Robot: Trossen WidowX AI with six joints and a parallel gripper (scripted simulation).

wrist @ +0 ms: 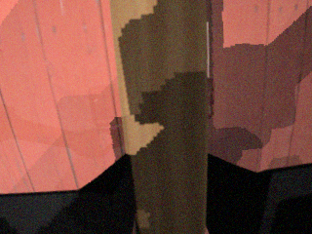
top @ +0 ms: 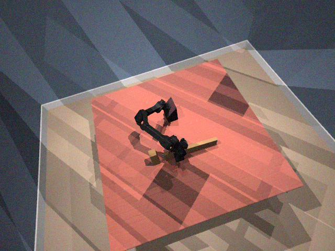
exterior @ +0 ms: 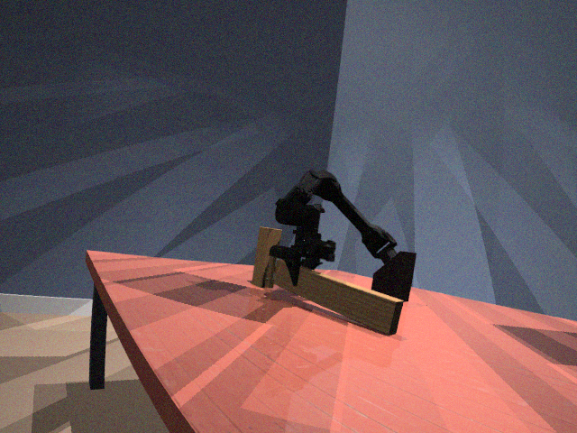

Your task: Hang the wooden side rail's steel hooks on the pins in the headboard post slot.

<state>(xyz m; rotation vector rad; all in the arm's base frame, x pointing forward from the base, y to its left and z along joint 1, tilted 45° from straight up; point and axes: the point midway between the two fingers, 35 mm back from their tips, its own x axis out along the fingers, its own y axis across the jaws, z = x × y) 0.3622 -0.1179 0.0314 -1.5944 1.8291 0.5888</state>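
Observation:
The wooden side rail (top: pixel 201 146) (exterior: pixel 347 300) (wrist: pixel 171 54) stands on edge, its far end down on the table. A thin gap with shadow shows under it toward the post, so that end is slightly raised. My gripper (top: pixel 178 158) (exterior: pixel 296 278) (wrist: pixel 159 153) is shut on the rail near its hook end, one finger on each side. The headboard post (top: pixel 154 157) (exterior: pixel 266 256) stands upright just beyond that end. A small grey bit of hook (top: pixel 163 156) shows between rail and post. The pins and slot are hidden or too small to tell, so whether the hooks sit on the pins cannot be seen.
The arm's dark base (top: pixel 171 115) (exterior: pixel 393 275) stands on the red table (top: pixel 237 172) (exterior: pixel 279 373), behind the rail in the exterior view. The forearm reaches over to the rail. Patchy shadows cross the table and rail.

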